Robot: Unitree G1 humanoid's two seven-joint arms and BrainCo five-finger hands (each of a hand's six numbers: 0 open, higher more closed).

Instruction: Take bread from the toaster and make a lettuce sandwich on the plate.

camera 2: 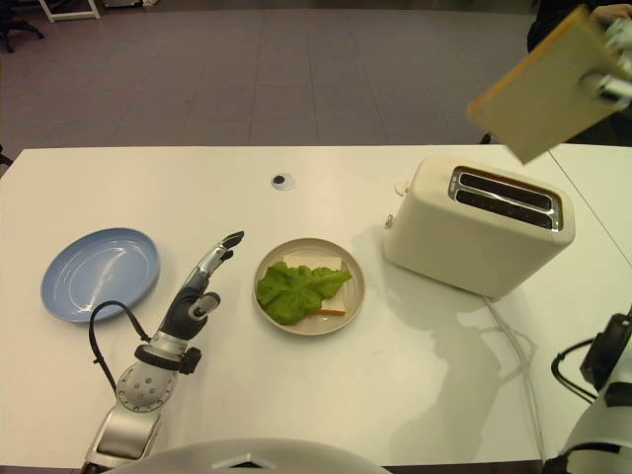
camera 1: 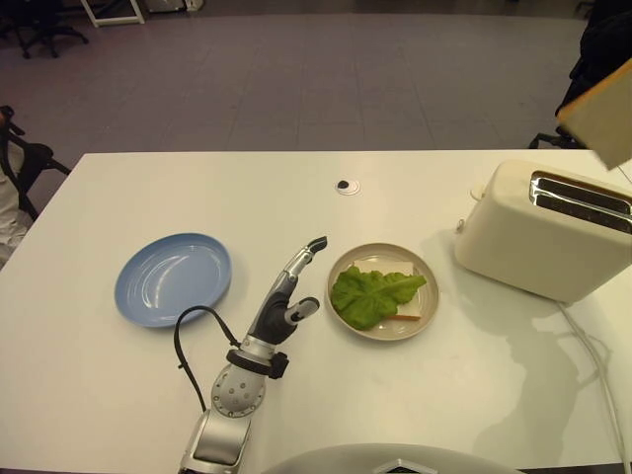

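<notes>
A cream toaster (camera 2: 474, 242) stands at the right of the white table, its two slots dark. High above it my right hand (camera 2: 614, 67) holds a slice of bread (camera 2: 546, 86), which hangs tilted in the air. A beige plate (camera 2: 348, 301) in the middle holds a white bread slice (camera 2: 318, 264) with a green lettuce leaf (camera 2: 294, 289) lying on it. My left hand (camera 1: 286, 301) hovers just left of that plate, open, fingers stretched toward the far side, holding nothing.
An empty blue plate (camera 1: 173, 278) lies at the left. The toaster's white cord (camera 2: 513, 355) runs along the table toward the front right edge. A small round grommet (camera 1: 347, 186) sits near the far middle of the table (camera 1: 425, 395).
</notes>
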